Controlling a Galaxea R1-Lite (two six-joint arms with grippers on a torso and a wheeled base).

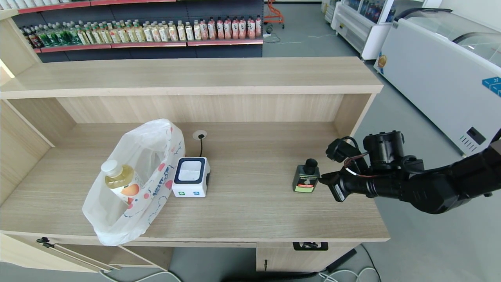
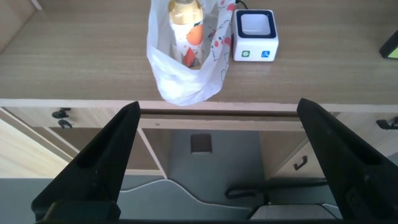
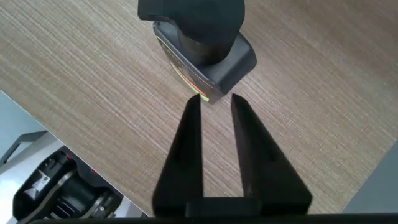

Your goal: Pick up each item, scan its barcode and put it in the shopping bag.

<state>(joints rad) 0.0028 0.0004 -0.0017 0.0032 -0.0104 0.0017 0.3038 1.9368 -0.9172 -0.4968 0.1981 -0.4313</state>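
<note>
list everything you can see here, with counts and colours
shopping bag: one, white with red and blue print, left part of the counter
drink bottle: one, pale yellow with white cap, inside the bag
scanner: one, white with dark rim, just right of the bag
small bottle: one, dark with black cap and green-red label, upright on the counter's right part
counter: one, light wood, with a raised back ledge
shelf bottles: many, green to pink, in a row behind
freezers: two, white, on the right
left gripper: one, black, fingers wide apart, before the counter's front edge
right gripper: one, black, narrow gap between fingers, tips at the small bottle
</note>
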